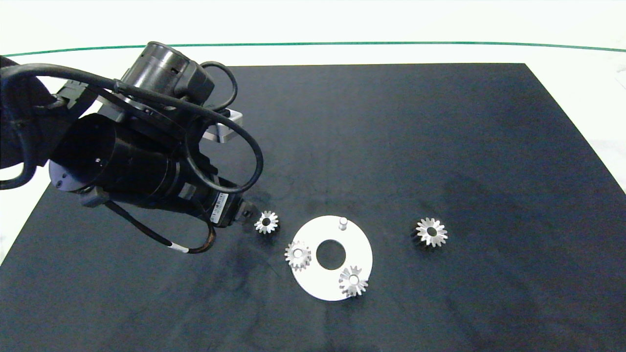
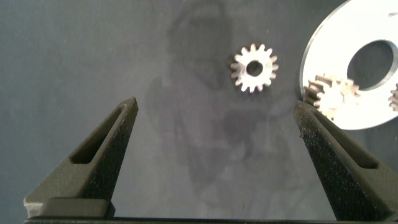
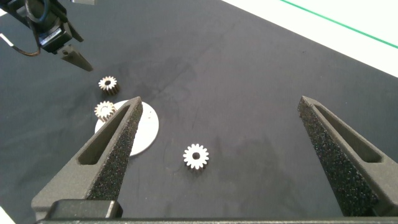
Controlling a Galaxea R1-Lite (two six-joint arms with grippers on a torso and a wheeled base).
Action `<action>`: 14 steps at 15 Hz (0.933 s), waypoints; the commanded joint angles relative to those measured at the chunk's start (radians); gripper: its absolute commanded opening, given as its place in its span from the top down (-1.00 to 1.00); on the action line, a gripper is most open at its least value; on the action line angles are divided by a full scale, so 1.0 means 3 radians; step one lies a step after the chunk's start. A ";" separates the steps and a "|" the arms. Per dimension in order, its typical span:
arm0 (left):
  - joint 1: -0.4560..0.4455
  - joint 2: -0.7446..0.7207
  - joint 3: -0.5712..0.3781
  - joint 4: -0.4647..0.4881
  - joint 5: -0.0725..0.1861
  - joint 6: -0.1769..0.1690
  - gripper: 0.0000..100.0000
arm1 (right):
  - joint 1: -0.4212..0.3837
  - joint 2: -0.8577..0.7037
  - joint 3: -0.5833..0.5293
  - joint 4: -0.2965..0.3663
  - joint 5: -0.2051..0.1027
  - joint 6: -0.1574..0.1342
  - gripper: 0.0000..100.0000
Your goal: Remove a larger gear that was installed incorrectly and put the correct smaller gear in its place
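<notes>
Left pincer (image 2: 216, 121) hovers low over the dark mat (image 1: 391, 146), fingers spread wide, nothing betw. them. The smaller gear (image 2: 254, 68) lies flat on the mat just ahead of the tips, clear of both, beside the round plate (image 1: 359, 244). The larger gear (image 1: 431, 231) sits alone, well apart on the plate's far side. Right pincer (image 3: 221, 134) up high, wide too, empty.

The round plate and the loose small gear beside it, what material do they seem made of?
The round plate looks like bright metal, perhaps aluminium: flat, pale, evenly reflective. The smaller gear looks like silver metal, maybe steel: shiny teeth, dark bore.
</notes>
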 commanded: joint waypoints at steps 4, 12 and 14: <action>-0.0044 0.0178 0.0022 -0.0099 0.0026 -0.0010 -1.00 | 0.0005 0.0025 -0.0004 -0.0007 -0.0001 -0.0016 -1.00; -0.0095 0.0306 0.0037 -0.0196 0.0082 -0.0020 -1.00 | 0.0010 0.0045 0.0001 -0.0012 -0.0001 -0.0021 -1.00; -0.0115 0.0372 0.0032 -0.0217 0.0123 -0.0020 -1.00 | 0.0010 0.0040 0.0001 -0.0012 -0.0001 -0.0021 -1.00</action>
